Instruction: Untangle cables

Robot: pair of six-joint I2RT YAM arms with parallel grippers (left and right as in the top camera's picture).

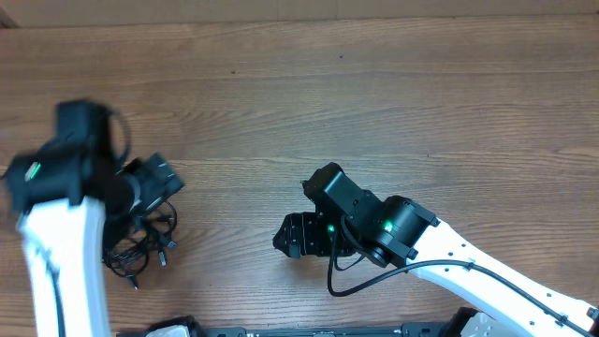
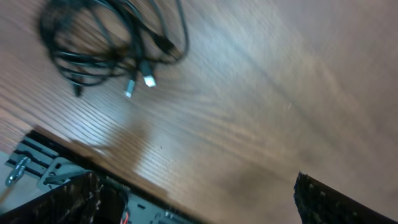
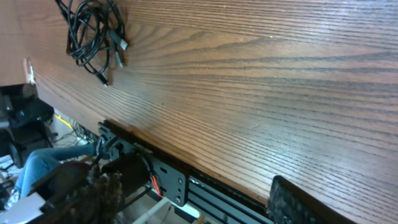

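1. The cables (image 1: pixel 140 241) lay in one tangled clump on the table (image 1: pixel 374 94), near its front edge on the left side, with nothing gripping them.
2. The clump was loosely coiled and had no strong long axis. In the overhead view it ran a little longer front to back, with loose ends trailing towards the front.
3. The left gripper (image 1: pixel 154 180) was well above the table, near the clump. Its jaws were spread wide and empty, and the cables lay off to one side of the gap rather than inside it.
4. The right gripper (image 1: pixel 290 236) sat near the table's middle, well apart from the clump, its jaws also parted around nothing. I judged the left arm the nearer one for a first pick.
5. The left wrist view showed two silver-tipped plug ends (image 2: pixel 149 79) at the clump's edge, which the overhead view blurred. The overhead view alone showed both arms' positions. The right wrist view showed most of the clump (image 3: pixel 93 31) far off, unobstructed.
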